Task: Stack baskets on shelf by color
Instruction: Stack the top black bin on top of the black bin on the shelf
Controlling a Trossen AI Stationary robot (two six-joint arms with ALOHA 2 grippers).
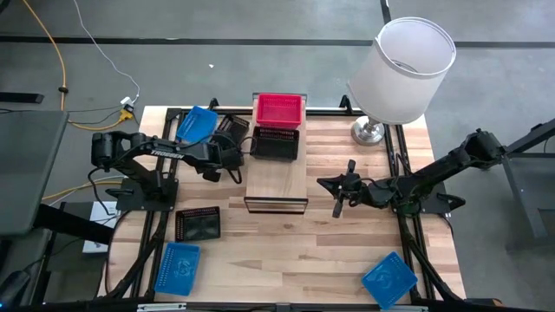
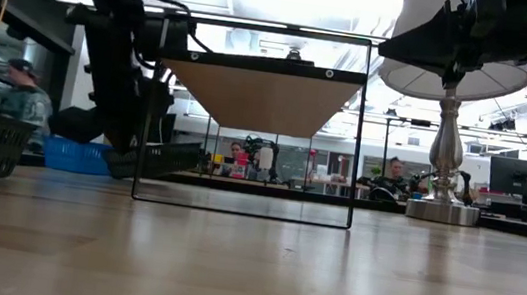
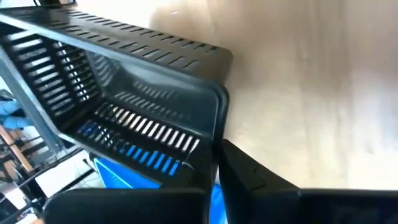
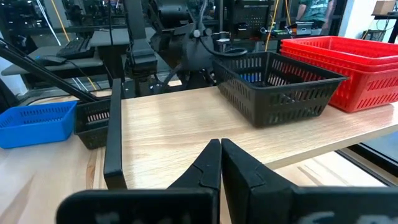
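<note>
Left hand (image 1: 227,149) clamped on the rim of a black basket (image 1: 228,132), held tilted above the table (image 1: 329,251), just left of the shelf (image 1: 277,178). On the shelf's far end: red basket (image 1: 279,109), with a second black basket (image 1: 275,143) touching its near side. Right hand (image 1: 340,192) hovers right of the shelf, fingers (image 4: 211,163) together, holding nothing. On the table: third black basket (image 1: 198,224) and three blue baskets (image 1: 196,124) (image 1: 179,267) (image 1: 388,279).
</note>
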